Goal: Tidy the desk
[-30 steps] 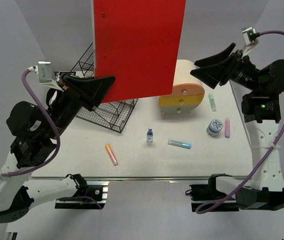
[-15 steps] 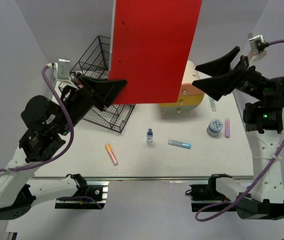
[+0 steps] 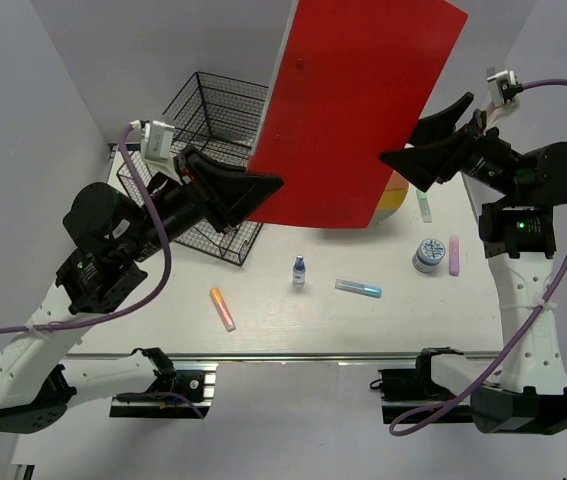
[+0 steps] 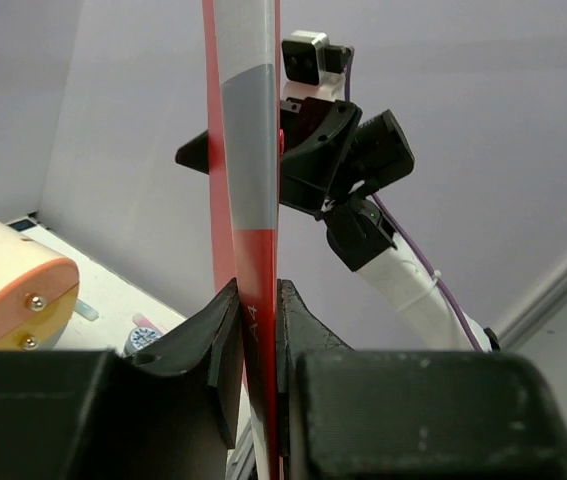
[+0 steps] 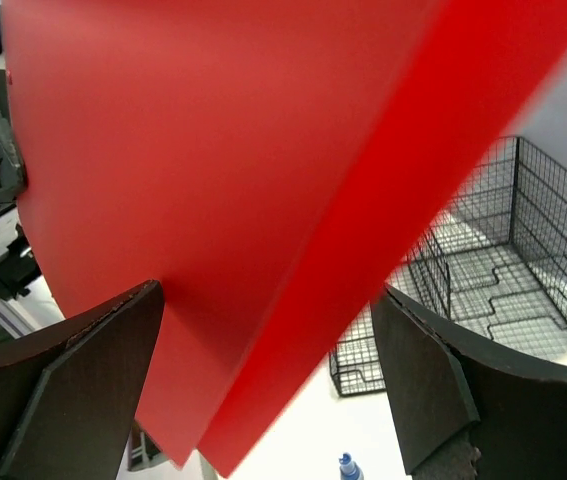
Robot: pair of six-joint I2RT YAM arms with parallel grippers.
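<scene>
We are clamping our left gripper [image 3: 271, 186] tight on the left edge of a red board [image 3: 363, 100], holding it tilted in the air above the far half of the desk [image 3: 293, 325], whose white top is lying before both bases with its silver rail along the near edge. Our right gripper [image 3: 405, 145] is standing wide open at the board's right edge, with the board passing between its fingers; we cannot tell whether it is touching them. A black wire tray [image 3: 208, 110] is sitting at the far left corner, while a small bottle [image 3: 299, 271], an orange marker [image 3: 223, 309] and a blue marker [image 3: 359, 289] are lying nearer the near edge.
</scene>
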